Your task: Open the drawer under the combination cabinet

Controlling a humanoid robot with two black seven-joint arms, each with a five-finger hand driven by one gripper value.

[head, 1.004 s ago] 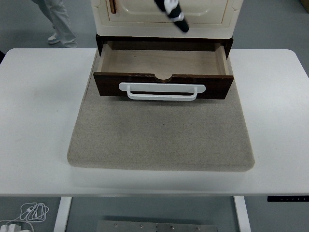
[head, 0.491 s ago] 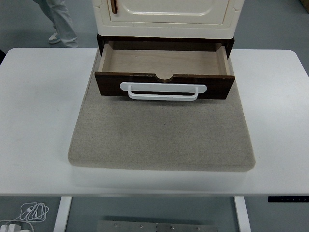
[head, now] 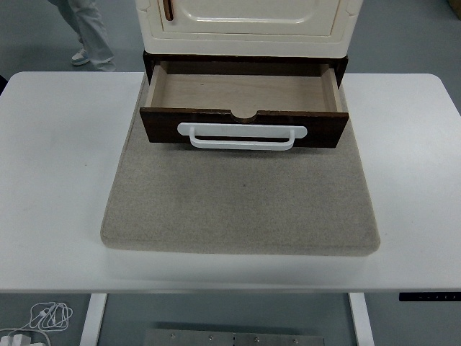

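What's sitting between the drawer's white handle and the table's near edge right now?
Only the beige mat, bare of objects, then a strip of white table. The head view shows this below the white handle of the open drawer.

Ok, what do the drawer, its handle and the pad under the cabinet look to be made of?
Drawer: looks like wood or wood veneer, dark brown front with a paler matte inside; grain not clear. Handle: smooth glossy white, probably plastic or painted metal. Pad: beige woven or felt-like fabric with a speckled matte texture and soft rounded edges.
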